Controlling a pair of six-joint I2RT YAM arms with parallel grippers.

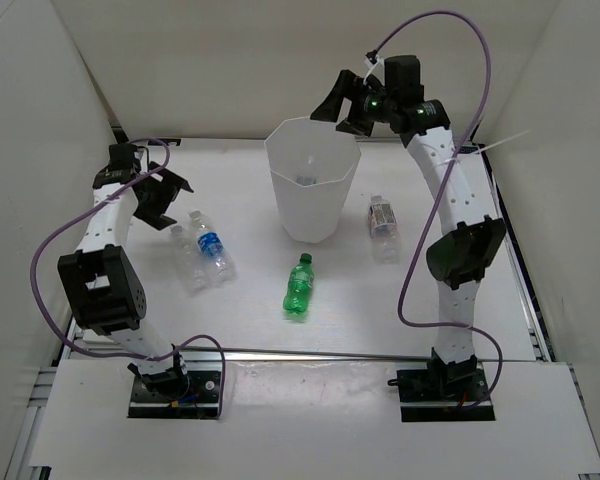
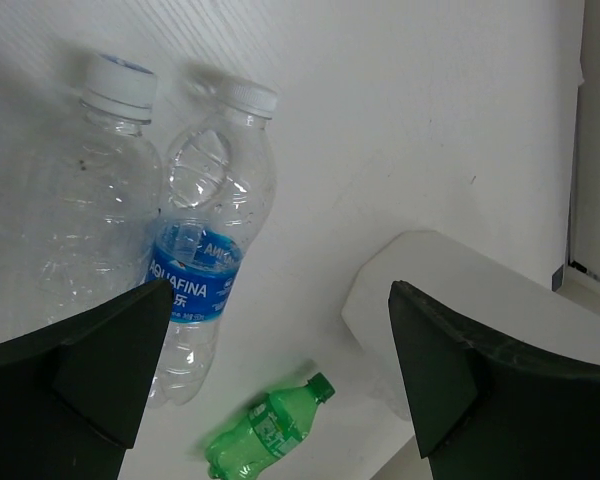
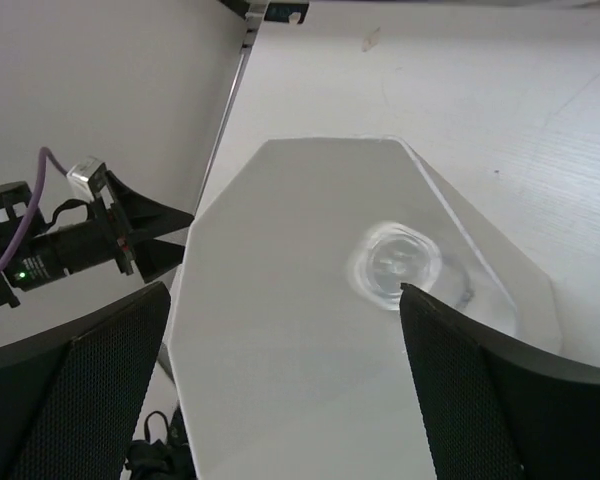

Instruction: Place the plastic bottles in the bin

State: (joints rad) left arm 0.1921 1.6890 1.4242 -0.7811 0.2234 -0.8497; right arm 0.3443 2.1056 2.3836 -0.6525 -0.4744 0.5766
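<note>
Spread empty, left gripper hangs over Aquafina bottle just beside clear bottle. Right gripper gapes above bin, one bottle inside. Risk: closing off-centre pinches both or rolls them away.

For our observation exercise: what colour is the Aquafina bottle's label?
The label is blue with white lettering; left wrist view shows it best.

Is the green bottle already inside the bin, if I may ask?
No, the green bottle lies on the table, apart from the bin.
</note>
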